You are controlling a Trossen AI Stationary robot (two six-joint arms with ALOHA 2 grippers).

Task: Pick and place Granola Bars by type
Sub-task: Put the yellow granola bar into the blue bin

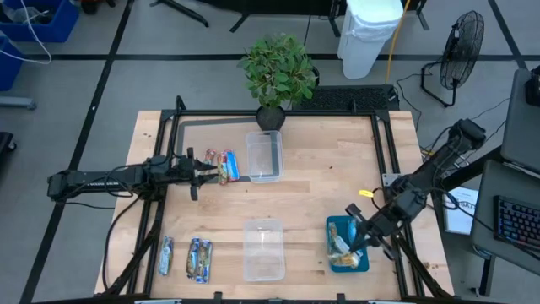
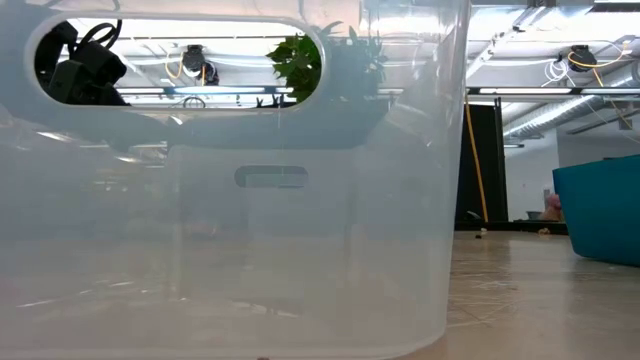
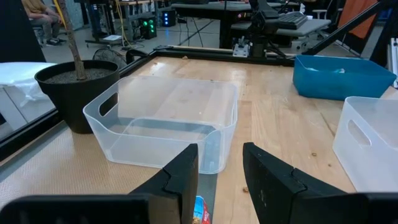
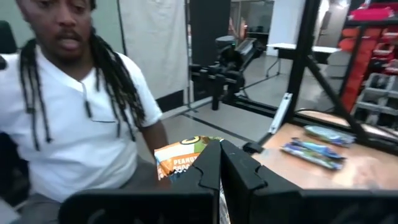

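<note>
Three granola bars lie on the table just left of the far clear tub. My left gripper is open and well above the table, over their left end. In its wrist view the fingers stand on either side of one bar's end. My right gripper hovers over the teal tray, which holds several bars. It is shut on an orange-and-green wrapped bar. Three more bars lie near the table's near-left corner. My right gripper pinches the orange-and-green bar between its two fingers. The printed wrapper sticks out to one side of them. The gripper itself hides the place of contact. In the wrist view the bar shows against the room, with nothing under it.
A second clear tub stands at the near middle and fills the low view. A potted plant sits at the far edge beside the far tub. A person sits beyond the table's near side. Bare wood lies between the tubs.
</note>
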